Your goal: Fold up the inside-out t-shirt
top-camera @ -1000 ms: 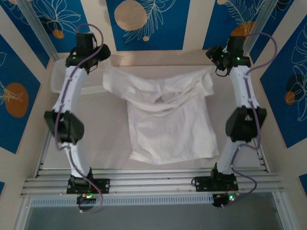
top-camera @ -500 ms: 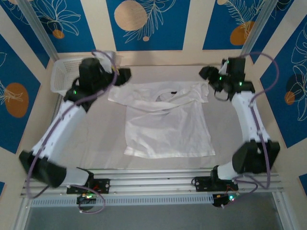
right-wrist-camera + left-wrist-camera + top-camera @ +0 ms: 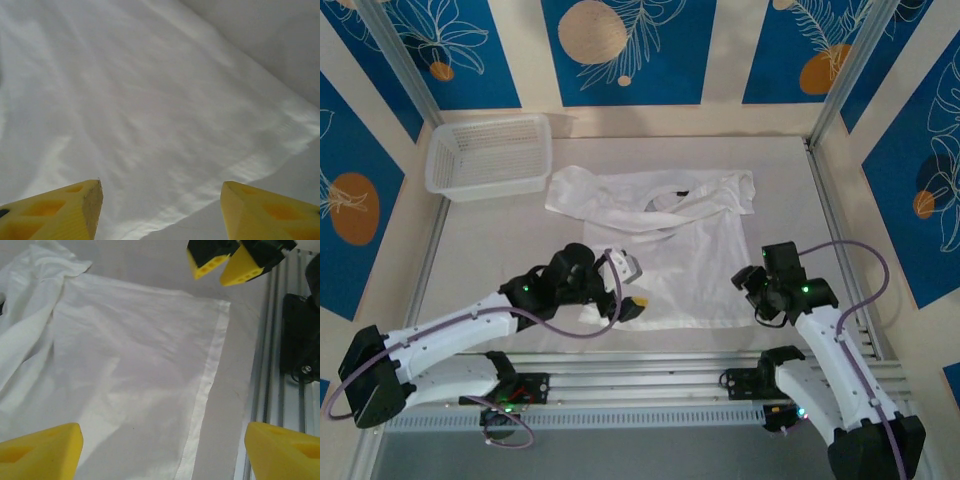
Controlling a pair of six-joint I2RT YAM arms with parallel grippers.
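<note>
At far left the white mesh basket (image 3: 490,183) is now standing uncovered. The left arm (image 3: 470,330), which was reaching beside it a second ago, is swinging back toward the near edge, and its jaws are spreading wide and holding nothing as they hover over the near-left stretch of the hem (image 3: 207,385). The inside-out t-shirt (image 3: 670,260) is no longer being held up by its shoulders. It is lying spread in the middle of the surface (image 3: 500,250), with collar and dark tag (image 3: 677,191) far, hem near, and the shoulder area rumpled. The laying-out looks done, and a fold from the hem is probably coming next. The right arm (image 3: 820,330) is likewise coming down at the near-right hem corner, jaws apart and empty. The hem is lying just beside the aluminium rails (image 3: 650,375), leaving little room on the near side, while bare surface is lying open to the left, to the right and beyond the collar.
</note>
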